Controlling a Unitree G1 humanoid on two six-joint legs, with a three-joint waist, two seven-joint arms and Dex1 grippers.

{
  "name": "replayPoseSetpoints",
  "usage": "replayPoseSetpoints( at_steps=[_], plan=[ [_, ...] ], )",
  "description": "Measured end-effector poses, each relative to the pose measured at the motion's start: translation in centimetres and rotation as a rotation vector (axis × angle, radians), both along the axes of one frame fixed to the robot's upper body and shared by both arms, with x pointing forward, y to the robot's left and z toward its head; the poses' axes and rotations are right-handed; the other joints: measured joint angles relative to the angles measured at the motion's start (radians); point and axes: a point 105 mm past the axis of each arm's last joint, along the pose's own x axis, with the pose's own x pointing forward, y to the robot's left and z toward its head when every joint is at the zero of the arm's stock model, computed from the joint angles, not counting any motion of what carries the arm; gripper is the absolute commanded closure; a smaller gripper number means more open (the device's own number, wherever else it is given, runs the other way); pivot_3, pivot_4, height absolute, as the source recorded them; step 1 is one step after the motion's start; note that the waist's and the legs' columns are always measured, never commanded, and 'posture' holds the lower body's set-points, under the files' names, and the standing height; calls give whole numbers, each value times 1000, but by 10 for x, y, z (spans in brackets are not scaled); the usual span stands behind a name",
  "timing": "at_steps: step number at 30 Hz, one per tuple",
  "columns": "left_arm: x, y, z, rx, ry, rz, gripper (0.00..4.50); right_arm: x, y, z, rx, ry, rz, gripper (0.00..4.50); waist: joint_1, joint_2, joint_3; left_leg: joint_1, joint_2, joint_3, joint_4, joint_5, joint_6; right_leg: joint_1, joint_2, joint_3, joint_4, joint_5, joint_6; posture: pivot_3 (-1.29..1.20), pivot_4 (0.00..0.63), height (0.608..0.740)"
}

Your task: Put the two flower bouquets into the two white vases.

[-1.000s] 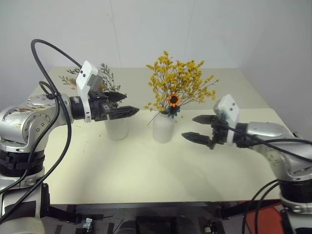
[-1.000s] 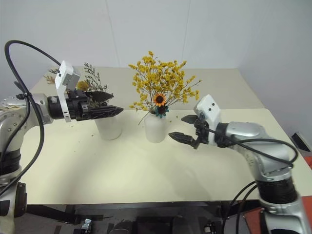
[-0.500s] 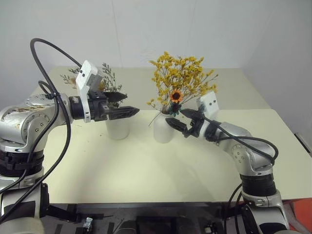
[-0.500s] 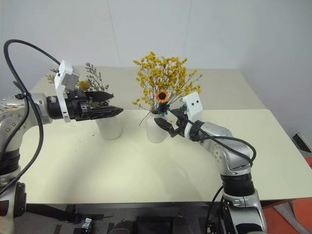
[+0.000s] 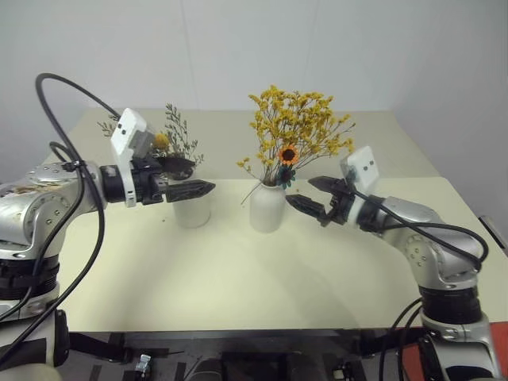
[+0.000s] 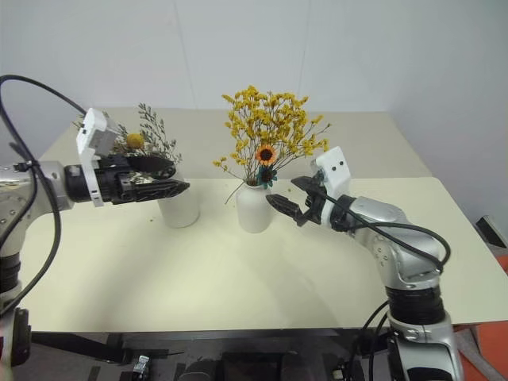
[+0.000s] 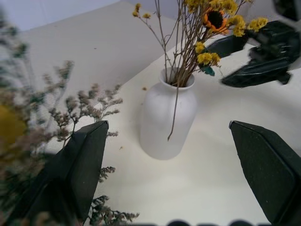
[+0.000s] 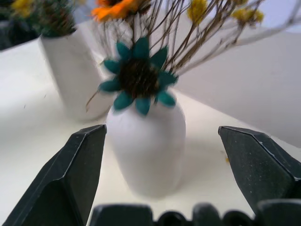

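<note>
On the table (image 5: 238, 270) both bouquets sit in vases; right gripper (image 5: 316, 201) and left gripper (image 5: 187, 179), wide open and empty, should back straight away without brushing stems.

A bare robot test room or lab rather than a home: a plain cream counter (image 5: 238, 278) set into a corner of blank white walls (image 5: 238, 48), its only furnishing two white vases (image 5: 267, 208) of dried flowers (image 5: 298, 131), with loose black cables (image 5: 59, 87) looping off the robot arms.
</note>
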Motion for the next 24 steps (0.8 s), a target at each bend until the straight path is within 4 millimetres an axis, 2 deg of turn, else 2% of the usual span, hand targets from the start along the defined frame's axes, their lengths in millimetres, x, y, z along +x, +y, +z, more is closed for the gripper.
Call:
replayPoseSetpoints(
  at_steps=[5, 10, 13, 24],
  plan=[
    [-17, 19, -10, 4, -3, 25, 0, -15, -20, 0, -74, 20, 29, 26, -3, 0, 0, 1, 0, 1, 0, 0, 0, 0, 0, 0, 0, -1, 2, 0, 150, 740],
    [-33, 38, -4, -17, -55, 66, 0, -21, -38, 2, -122, 29, 18, 26, 2, 0, 0, 1, 1, 1, 0, 0, 0, 1, 0, 0, -1, -2, 2, 0, 150, 740],
    [-38, 43, -3, -15, -65, 79, 0, -23, -39, 4, -126, 32, 32, 26, 4, 0, 0, 1, 1, 1, 0, 0, 0, 1, 0, 0, -1, -2, 2, 0, 150, 740],
    [-44, 39, -1, -34, -72, 61, 0, -24, -34, 1, -107, 44, 50, 26, 15, 0, 0, 1, 1, 1, 0, 0, 0, 1, 0, 0, -1, -2, 2, 0, 150, 740]
  ],
)
